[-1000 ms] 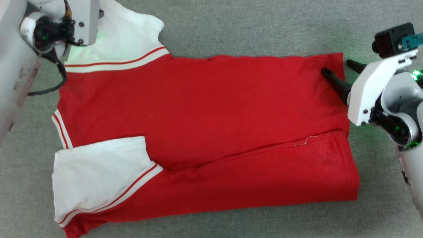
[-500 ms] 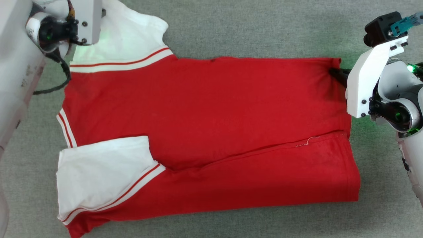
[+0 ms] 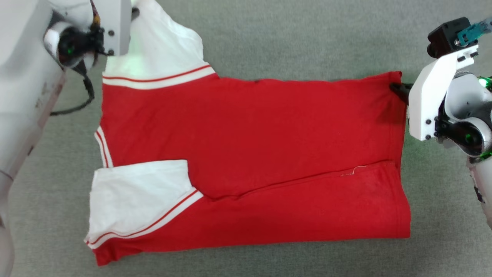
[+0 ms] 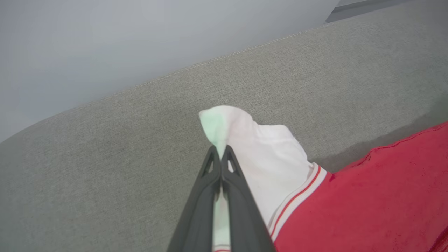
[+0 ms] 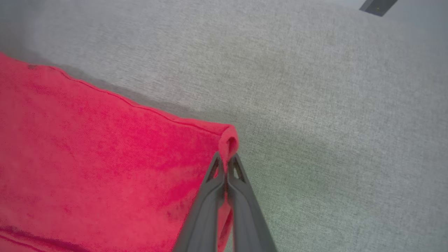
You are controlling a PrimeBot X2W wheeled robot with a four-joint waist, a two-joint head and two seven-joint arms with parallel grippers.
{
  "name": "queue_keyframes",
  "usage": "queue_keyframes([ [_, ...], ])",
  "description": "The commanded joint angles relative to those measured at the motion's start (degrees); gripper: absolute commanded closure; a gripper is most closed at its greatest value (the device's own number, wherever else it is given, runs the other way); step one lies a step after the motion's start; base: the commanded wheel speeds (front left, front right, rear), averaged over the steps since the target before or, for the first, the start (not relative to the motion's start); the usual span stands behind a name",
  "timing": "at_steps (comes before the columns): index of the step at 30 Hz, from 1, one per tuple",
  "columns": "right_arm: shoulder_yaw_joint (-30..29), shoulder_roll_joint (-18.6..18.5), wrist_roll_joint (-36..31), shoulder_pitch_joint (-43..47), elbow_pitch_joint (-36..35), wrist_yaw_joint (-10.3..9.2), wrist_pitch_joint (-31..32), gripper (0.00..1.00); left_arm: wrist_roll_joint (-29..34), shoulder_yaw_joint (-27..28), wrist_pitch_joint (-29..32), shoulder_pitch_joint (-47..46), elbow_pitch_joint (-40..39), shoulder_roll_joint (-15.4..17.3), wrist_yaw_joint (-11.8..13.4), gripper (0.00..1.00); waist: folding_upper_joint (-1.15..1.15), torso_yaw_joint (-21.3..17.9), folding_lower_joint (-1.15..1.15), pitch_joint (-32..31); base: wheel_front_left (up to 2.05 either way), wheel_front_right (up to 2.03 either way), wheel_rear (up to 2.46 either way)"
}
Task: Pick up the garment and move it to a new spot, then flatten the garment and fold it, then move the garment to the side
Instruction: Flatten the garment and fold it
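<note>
Two wrist views, left hand (image 4: 220, 150) pinching garment (image 3: 250, 130) sleeve, right hand (image 5: 226, 158) hem

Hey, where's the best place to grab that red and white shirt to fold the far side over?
By its two far corners, from the outer ends: the garment lies flat with the far edge free. The left gripper pinches the white sleeve tip, the right gripper the red hem corner.
</note>
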Motion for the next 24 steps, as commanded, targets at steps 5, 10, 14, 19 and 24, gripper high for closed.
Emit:
queue_keyframes([
  [5, 1.4, -3.3, 2.5, 4.0, -3.0, -0.07, -1.1, 1.0, -1.6, -1.1, -0.8, 3.8, -4.4, 2.3, -0.1, 1.0, 0.0, 3.0, 0.0, -6.7, 0.0, 0.0, 0.0],
  [10, 1.2, -7.4, 4.7, 10.2, -7.2, -0.07, -1.3, 1.0, -2.7, -2.0, -0.9, 8.2, -9.8, 6.0, -0.1, 1.0, 0.0, 4.9, 0.0, -10.7, 0.0, 0.0, 0.0],
  [14, -0.3, -9.6, 6.2, 16.6, -11.1, -0.07, -0.8, 1.0, -3.6, -2.8, -0.3, 13.3, -15.9, 9.7, 1.4, 1.0, 0.0, 6.1, 0.0, -13.3, 0.0, 0.0, 0.0],
  [19, -3.5, -10.2, 7.7, 25.4, -16.1, -0.07, 1.0, 1.0, -5.6, -4.0, 0.4, 21.3, -26.8, 14.7, 6.3, 1.0, 0.0, 7.3, 0.0, -15.2, 0.0, 0.0, 0.0],
  [24, -6.5, -8.6, 8.0, 32.7, -19.8, -0.07, 2.9, 1.0, -8.6, -4.7, 0.2, 29.1, -37.1, 18.7, 12.1, 1.0, 0.0, 7.9, 0.0, -15.8, 0.0, 0.0, 0.0],
])
